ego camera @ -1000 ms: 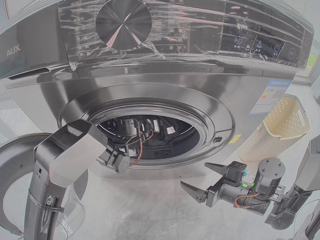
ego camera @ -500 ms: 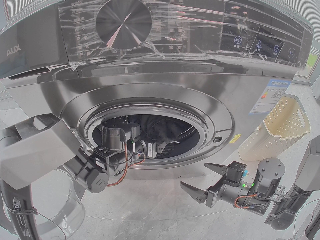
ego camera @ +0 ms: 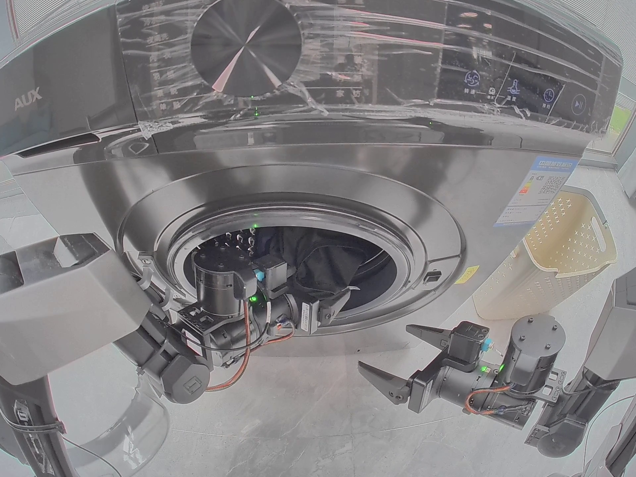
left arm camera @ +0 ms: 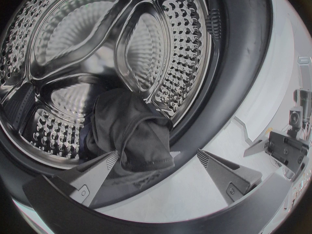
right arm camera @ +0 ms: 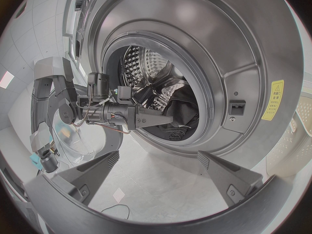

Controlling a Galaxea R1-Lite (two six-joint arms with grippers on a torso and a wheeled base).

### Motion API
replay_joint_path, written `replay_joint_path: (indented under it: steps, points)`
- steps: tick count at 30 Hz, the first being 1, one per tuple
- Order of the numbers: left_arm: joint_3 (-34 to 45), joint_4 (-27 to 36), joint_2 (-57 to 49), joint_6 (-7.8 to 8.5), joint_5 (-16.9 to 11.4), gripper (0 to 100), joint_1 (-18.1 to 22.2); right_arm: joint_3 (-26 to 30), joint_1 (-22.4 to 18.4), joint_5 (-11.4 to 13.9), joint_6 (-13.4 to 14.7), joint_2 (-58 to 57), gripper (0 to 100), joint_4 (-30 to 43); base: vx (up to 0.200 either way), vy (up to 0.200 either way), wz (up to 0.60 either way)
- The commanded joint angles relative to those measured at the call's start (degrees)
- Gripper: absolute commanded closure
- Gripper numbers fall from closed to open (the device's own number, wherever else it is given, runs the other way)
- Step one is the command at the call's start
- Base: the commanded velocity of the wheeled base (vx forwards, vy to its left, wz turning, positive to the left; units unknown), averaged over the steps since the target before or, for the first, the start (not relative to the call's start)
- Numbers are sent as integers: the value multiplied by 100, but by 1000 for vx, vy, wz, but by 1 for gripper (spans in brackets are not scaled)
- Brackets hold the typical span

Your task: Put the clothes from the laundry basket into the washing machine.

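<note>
A grey front-loading washing machine (ego camera: pixel 397 187) stands with its round door (ego camera: pixel 126 425) swung open to the left. The robot's left arm reaches into the opening. Its left gripper (left arm camera: pixel 157 156) sits right at the mouth of the steel drum (left arm camera: pixel 182 49) with its fingers spread wide and nothing clamped between them.

A dark garment (left arm camera: pixel 143 130) lies just inside. It is heaped against the drum's lower wall, and its hem spills forward onto the rubber door seal (left arm camera: pixel 227 91). That hem sits between the spread fingers, touching or just beside one fingertip (left arm camera: pixel 112 156).

The right gripper (ego camera: pixel 384 347) hangs low over the floor in front of the machine, below and to the right of the opening. Its fingers are parted and it is empty. A cream perforated laundry basket (ego camera: pixel 563 253) stands on the floor just beside the machine's right side.

The main risk is a snag. If the left arm draws back along the seal, the ridged fingertip could catch the hem and drag the cloth out onto the floor.

Even without a snag, the garment sits shallow. The fabric on the seal could slide out, or get pinched when the door shuts. The open door is also close to the left arm's elbow, so a wide swing could knock it.
</note>
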Motion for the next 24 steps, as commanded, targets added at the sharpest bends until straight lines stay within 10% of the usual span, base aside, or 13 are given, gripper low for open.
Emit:
replay_joint_path:
  steps: [1,16,17,24]
  points:
    - [-380,-176,122,-46,20,0,-7,-10,2,1,0,50,0,-2,0,0,0]
    - [-2287,-79,2047,-55,293,0,257,-27,-7,1,0,50,0,-2,0,0,0]
    - [-2392,-53,2117,-55,293,100,265,-27,-7,1,0,59,0,-2,0,0,0]
    - [-3834,-132,2671,-63,627,100,608,-45,-7,9,0,85,0,-2,0,0,0]
